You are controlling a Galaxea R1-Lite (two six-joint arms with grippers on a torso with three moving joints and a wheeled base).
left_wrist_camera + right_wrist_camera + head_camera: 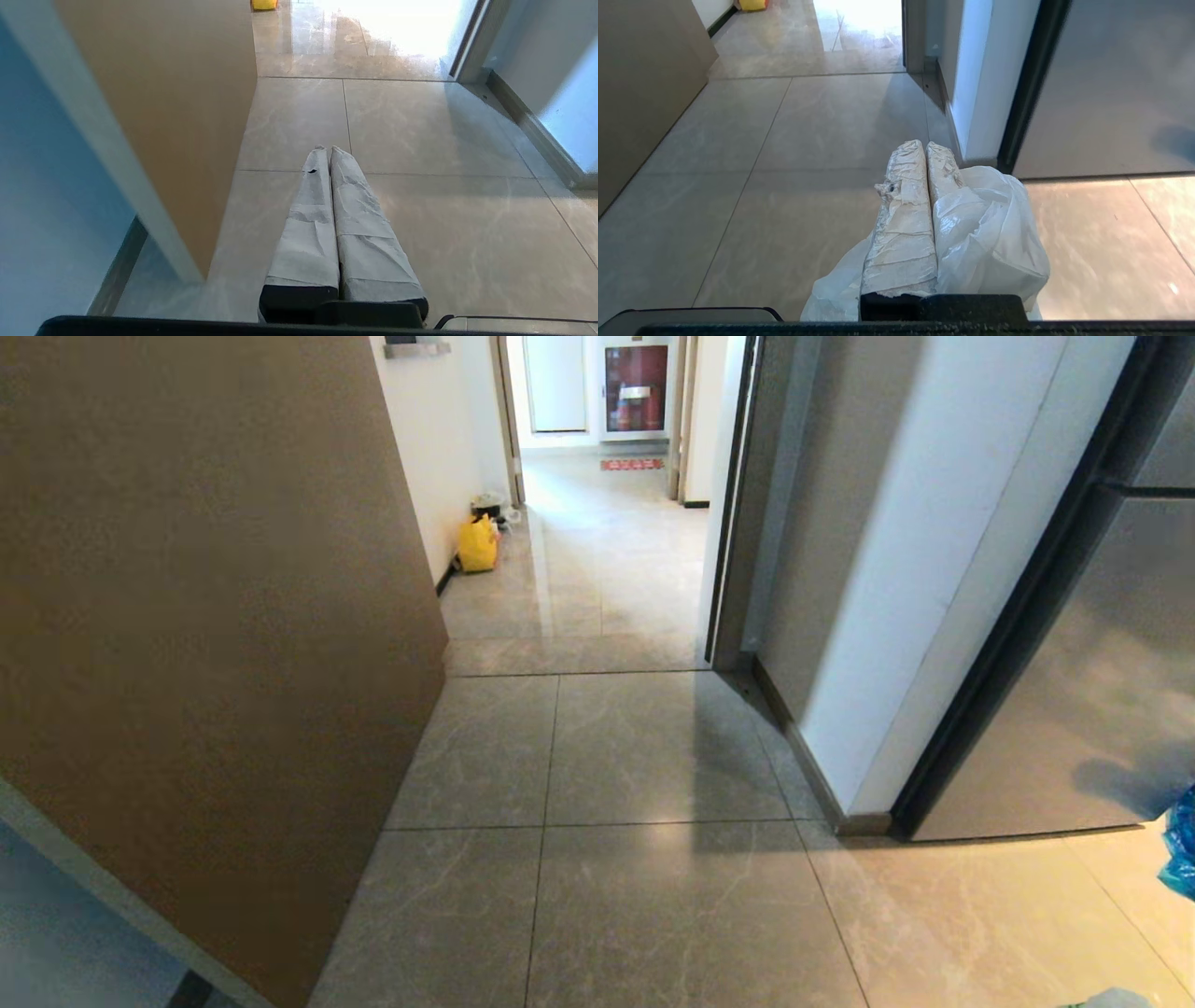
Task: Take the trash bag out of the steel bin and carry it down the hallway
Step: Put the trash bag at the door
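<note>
- One trash bag (994, 224), white and crinkly, bunched around the right tool.
- Two tools: the right tool (924, 145) and the left tool (326, 149), each with its paper-wrapped fingers pressed together.
- One yellow shopping bag (477, 545), upper middle of the head view, against the hallway (597, 569) wall.
- One red mat (632, 464) at the far doorway.
- One patch of blue plastic (1180, 845) at the right edge.

Interior of a home: a narrow hallway (607, 551) with glossy marbled floor tiles (653, 756), white walls (439, 457), black skirting and door frames; a steel-fronted refrigerator (1083, 709) at right, and a yellow shopping bag (477, 545) set against the wall.
</note>
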